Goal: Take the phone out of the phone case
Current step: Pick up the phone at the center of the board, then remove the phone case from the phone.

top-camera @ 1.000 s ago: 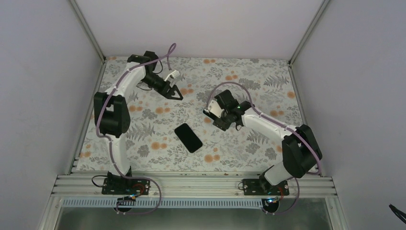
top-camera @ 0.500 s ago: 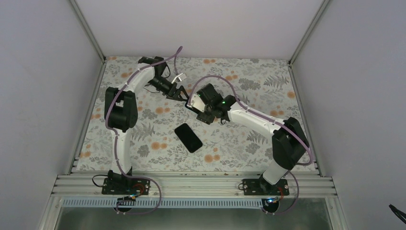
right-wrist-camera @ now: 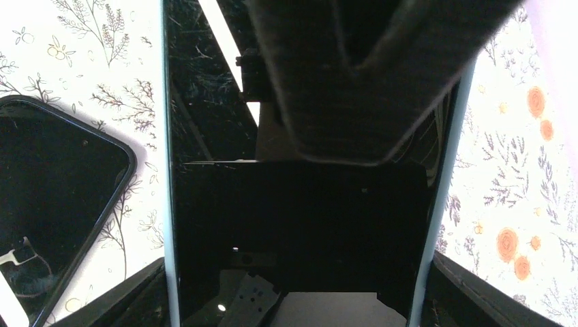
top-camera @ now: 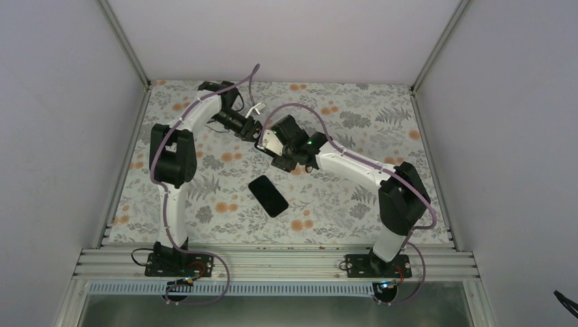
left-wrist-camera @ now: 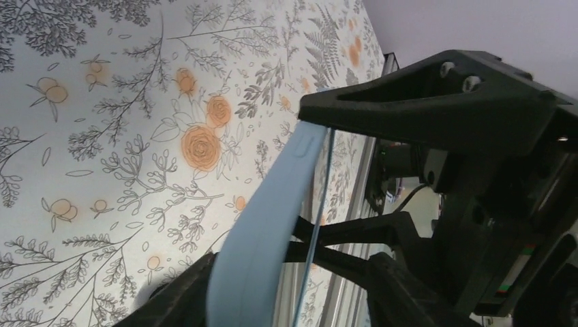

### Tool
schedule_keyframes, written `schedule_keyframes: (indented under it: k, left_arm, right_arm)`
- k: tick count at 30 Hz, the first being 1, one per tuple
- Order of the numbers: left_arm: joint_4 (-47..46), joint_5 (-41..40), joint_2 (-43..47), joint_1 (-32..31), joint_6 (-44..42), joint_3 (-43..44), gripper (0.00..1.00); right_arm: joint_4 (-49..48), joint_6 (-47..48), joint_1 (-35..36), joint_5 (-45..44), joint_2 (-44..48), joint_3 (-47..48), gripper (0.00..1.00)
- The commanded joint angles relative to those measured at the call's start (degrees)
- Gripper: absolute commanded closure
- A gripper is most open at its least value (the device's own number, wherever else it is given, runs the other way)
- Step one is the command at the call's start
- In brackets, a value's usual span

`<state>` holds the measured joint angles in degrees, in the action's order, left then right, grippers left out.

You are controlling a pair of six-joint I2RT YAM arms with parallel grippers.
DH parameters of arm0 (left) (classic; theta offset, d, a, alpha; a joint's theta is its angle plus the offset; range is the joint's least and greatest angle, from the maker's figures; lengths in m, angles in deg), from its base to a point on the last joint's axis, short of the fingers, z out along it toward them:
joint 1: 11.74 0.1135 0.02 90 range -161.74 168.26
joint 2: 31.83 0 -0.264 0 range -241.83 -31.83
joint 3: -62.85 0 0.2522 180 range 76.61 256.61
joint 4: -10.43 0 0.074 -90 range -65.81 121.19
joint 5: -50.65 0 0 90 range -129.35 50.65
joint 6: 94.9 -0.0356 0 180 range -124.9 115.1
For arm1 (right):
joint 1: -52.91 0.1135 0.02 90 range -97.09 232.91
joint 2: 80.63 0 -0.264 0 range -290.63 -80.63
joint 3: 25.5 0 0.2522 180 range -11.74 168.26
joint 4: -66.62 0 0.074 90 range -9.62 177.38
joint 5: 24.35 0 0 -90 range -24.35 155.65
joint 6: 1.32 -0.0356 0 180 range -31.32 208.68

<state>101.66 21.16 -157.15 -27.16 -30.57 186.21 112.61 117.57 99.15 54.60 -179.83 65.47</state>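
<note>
Nothing is done yet (the phone [right-wrist-camera: 300,218] sits inside). The case [left-wrist-camera: 262,218] is clamped in the right pincer [top-camera: 271,144], at twelve o'clock from the spare phone [top-camera: 268,196]. The left pincer [top-camera: 255,132] is set around it; whether it is pinched cannot be told.

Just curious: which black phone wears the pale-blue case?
The blue-rimmed phone in the right gripper; the other phone, all black, lies on the table.

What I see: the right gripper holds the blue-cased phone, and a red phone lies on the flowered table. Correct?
The loose phone on the flowered table is black, not red; the top view shows it. The right gripper does hold the blue-cased phone.
</note>
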Motion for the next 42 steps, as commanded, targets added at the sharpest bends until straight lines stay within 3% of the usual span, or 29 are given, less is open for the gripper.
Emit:
schedule_keyframes:
  k: [1, 2, 3, 4, 5, 6, 11, 17, 23, 29, 37, 42]
  left_arm:
    - [0.4, 3.5, -0.4, -0.4, -0.5, 0.9, 0.56]
    - [0.4, 4.1, -0.5, -0.4, -0.5, 1.3, 0.65]
    - [0.4, 4.5, -0.5, -0.4, -0.6, 1.7, 0.76]
    - [0.4, 4.6, -0.5, -0.4, -0.6, 2.1, 0.86]
    - [0.4, 4.6, -0.3, -0.4, -0.5, 2.4, 0.96]
    - [0.4, 4.5, -0.1, -0.4, -0.6, 2.6, 0.97]
    - [0.4, 2.3, 3.2, -0.1, -4.4, 0.8, 0.98]
    - [0.4, -7.1, 12.8, -0.5, -15.2, -3.5, 0.98]
    - [0.3, -9.8, 22.2, -3.5, -21.9, -4.4, 0.98]
    - [0.3, -13.5, 27.5, -6.9, -22.9, -5.2, 0.98]
    - [0.3, -16.5, 29.1, -9.4, -23.6, -8.5, 0.98]
    - [0.3, -15.6, 29.3, -9.3, -24.1, -8.4, 0.98]
  right_arm:
    - [-3.8, 0.2, 0.7, -1.2, -0.2, 2.1, 0.33]
    - [-3.8, 0.1, 0.7, -0.8, 0.0, 2.1, 0.32]
    - [-3.8, -0.1, 0.7, -0.4, 0.2, 2.2, 0.24]
    - [-3.9, -0.4, 0.7, -0.4, 0.5, 2.2, 0.05]
    - [-3.8, -0.7, 0.6, 0.0, 1.0, 2.1, 0.01]
    - [-3.2, -0.7, 0.4, 0.6, 1.7, 2.0, 0.00]
    - [5.8, -0.3, -5.6, 14.1, 7.7, 1.8, 0.00]
    - [15.0, 10.3, -13.8, 29.9, 16.6, -3.7, 0.00]
    - [16.6, 12.6, -14.9, 31.5, 14.7, -4.0, 0.00]
    - [16.7, 13.0, -15.5, 33.5, 10.4, -1.9, 0.00]
    - [20.2, 15.5, -17.2, 40.0, 6.2, 3.5, 0.00]
    - [20.1, 16.2, -17.5, 38.8, 4.5, 3.8, 0.00]
